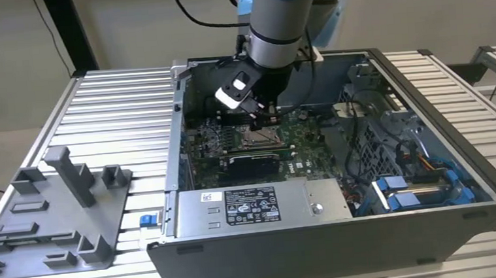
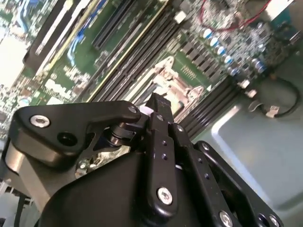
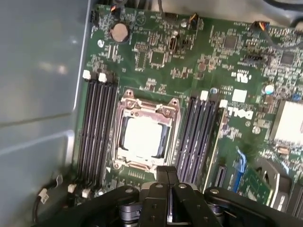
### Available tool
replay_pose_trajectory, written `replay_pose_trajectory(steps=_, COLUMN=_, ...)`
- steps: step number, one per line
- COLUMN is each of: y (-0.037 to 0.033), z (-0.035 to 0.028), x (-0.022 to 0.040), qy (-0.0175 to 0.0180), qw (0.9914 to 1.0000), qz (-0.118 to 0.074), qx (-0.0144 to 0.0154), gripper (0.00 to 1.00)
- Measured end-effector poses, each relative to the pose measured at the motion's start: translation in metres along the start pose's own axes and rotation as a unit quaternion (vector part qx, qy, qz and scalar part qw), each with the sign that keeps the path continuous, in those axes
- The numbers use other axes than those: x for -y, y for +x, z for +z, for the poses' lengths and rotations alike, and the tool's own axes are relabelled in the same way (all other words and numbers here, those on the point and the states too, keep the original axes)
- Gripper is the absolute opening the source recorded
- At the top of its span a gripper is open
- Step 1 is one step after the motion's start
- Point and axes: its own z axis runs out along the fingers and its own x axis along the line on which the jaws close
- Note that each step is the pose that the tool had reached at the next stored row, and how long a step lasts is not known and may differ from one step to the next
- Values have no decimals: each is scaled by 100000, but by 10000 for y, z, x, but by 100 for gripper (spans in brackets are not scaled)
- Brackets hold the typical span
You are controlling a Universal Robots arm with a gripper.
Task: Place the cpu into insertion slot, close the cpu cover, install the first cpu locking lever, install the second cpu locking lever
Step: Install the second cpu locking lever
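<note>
the square, pale-silver cpu (image 3: pixel 142 137) lies flat in the insertion slot (image 3: pixel 124 163) on the green motherboard (image 3: pixel 156 52), with the thin silver cpu cover (image 3: pixel 147 105) framing it between rows of long black memory slots (image 3: pixel 97 127). the matte black end effector (image 3: pixel 168 177) hangs just above the socket, its fingers pressed together on nothing. the exterior view adds the open grey computer case (image 1: pixel 325 245) on a ribbed metal counter (image 1: pixel 114 102).

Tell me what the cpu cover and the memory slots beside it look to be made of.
The cpu cover looks like bare stamped metal: silvery, glinting along its frame edges. The memory slots look like moulded plastic, matt black with white end clips. That is judged by look alone.
</note>
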Motion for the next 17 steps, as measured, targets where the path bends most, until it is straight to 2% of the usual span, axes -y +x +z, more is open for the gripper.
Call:
replay_pose_trajectory(steps=3, y=7, z=18, x=56, qy=-32, qw=100000, qz=96, qx=-12, gripper=0)
replay_pose_trajectory(steps=9, y=2, z=123, x=135, qy=-139, qw=99999, qz=510, qx=-13, gripper=0)
replay_pose_trajectory(steps=14, y=6, z=176, x=206, qy=-203, qw=99997, qz=811, qx=-36, gripper=0)
replay_pose_trajectory(steps=17, y=2, z=208, x=215, qy=-220, qw=99995, qz=950, qx=-75, gripper=0)
